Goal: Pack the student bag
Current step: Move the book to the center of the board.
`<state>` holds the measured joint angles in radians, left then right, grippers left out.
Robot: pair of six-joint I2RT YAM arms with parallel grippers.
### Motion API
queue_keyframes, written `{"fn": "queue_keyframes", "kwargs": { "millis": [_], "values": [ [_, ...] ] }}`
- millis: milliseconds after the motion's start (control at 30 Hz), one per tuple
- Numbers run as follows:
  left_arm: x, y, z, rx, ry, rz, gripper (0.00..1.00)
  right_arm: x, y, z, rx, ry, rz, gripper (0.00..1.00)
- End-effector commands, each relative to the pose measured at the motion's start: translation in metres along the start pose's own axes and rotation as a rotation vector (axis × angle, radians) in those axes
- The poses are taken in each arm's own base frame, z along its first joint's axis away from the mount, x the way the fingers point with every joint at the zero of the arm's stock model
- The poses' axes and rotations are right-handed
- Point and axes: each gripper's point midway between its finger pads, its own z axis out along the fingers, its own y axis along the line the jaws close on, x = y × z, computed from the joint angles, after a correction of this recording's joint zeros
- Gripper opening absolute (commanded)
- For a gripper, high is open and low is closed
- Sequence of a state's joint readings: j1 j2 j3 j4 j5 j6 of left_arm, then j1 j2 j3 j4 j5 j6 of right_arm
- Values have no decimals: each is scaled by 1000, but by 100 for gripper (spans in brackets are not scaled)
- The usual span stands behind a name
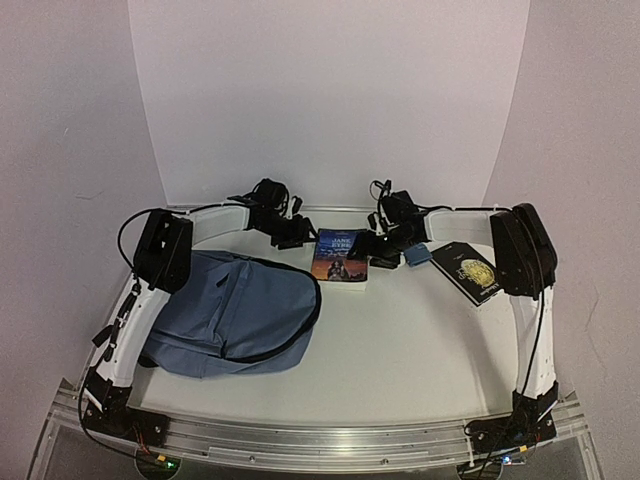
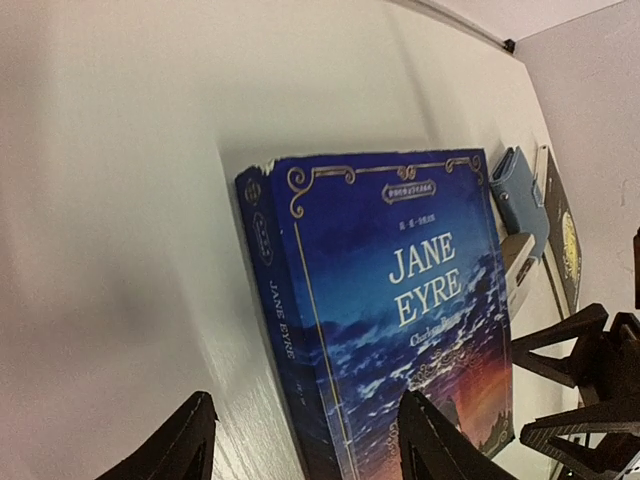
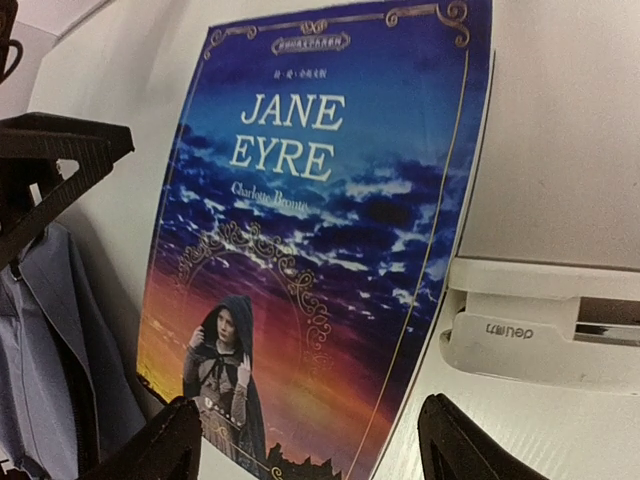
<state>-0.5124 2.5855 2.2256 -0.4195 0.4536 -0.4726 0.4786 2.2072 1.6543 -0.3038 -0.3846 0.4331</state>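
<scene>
Top external shows left gripper (image 1: 292, 238) and right gripper (image 1: 368, 249) spread open beside the book (image 1: 338, 256), apparently untouched.

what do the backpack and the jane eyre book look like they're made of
Student bag: soft fabric, matte slate-blue; it slumps and creases. Jane Eyre book: paper pages under a printed card cover, likely a paperback, with a slight sheen; its spine corner looks scuffed.

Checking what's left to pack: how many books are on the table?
2: Jane Eyre lies mid-table; a black book lies at right. Others may hide in the bag.
</scene>
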Motion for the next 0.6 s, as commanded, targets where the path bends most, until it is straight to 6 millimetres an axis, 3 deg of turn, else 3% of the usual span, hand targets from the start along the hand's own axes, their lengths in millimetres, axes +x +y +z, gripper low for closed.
{"fn": "queue_keyframes", "kwargs": {
  "millis": [0,167,333,567],
  "values": [
    [3,-26,7,66,14,13,59,-1,9,1,-35,9,5,74],
    [43,-57,15,116,94,96,45,1,4,-3,-18,15,-17,73],
    [70,-89,6,112,127,190,36,10,-11,-9,16,41,-50,72],
    [109,-123,-2,159,185,241,28,43,-17,-33,16,113,-96,70]
  ]
}}
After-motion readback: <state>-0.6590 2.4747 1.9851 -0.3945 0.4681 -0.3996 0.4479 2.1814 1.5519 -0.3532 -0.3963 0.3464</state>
